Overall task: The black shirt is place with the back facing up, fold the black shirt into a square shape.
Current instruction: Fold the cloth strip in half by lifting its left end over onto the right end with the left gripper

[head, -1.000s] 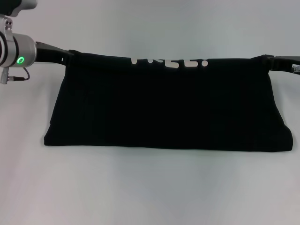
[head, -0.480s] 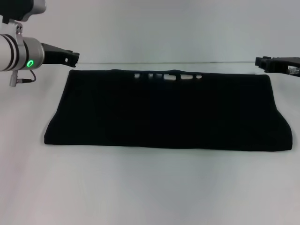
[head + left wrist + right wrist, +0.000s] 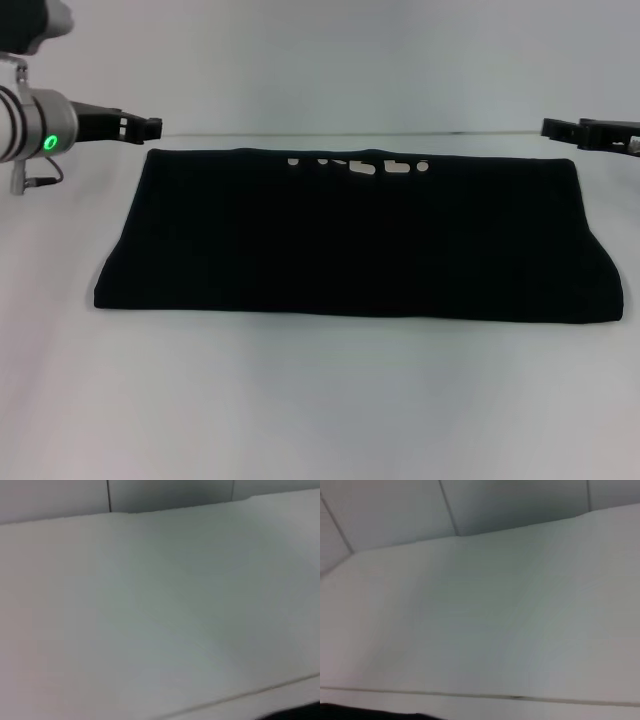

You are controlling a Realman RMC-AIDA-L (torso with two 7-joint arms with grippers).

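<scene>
I see soft matte black cloth shirt (image 3: 355, 240) folded flat on white worktop (image 3: 320, 400), long axis left-right. Left end effector (image 3: 150, 126), right end effector (image 3: 550, 127) flank far corners, equally near, holding nothing; can't tell opening.

The black shirt (image 3: 355, 238) is lying flat on the table (image 3: 320, 400), folded into a wide band that is spanning most of the space between the two claws. The left gripper (image 3: 150, 126) is hovering just off the shirt's far left corner, apart from the cloth. The right gripper (image 3: 549, 127) is hovering just off the far right corner, also clear of it. The lettering (image 3: 360, 164) is peeking out along the shirt's far edge, roughly midway between the two claws. The shirt's near edge is lying well toward the robot from both claws, with bare table in front of it. Behind both claws a wall (image 3: 330, 60) is rising from the table's far edge.
</scene>
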